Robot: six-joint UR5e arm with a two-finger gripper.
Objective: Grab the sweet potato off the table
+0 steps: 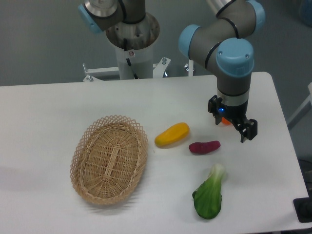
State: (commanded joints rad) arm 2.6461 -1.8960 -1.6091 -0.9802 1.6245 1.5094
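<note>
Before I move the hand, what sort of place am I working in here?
Probably a robotics lab test bench: a bare white table against a plain grey wall, the arm's pedestal mounted at the table edge, and produce props beside a wicker basket.

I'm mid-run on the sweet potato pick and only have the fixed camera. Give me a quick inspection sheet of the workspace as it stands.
Surface: white table, rounded corner at far right, no spills seen.
Job's things: sweet potato lies flat on the table, not grasped, right of the yellow-orange fruit.
Clutter: empty wicker basket at left; leafy green vegetable near the front edge; something orange mostly hidden behind the gripper.
Gripper: gripper open, holding nothing, pointing down above the table, up and right of the sweet potato.
Cables: a dark cable runs down the robot base.
Surroundings: grey wall behind; dark object at the lower right edge, unidentifiable.
</note>
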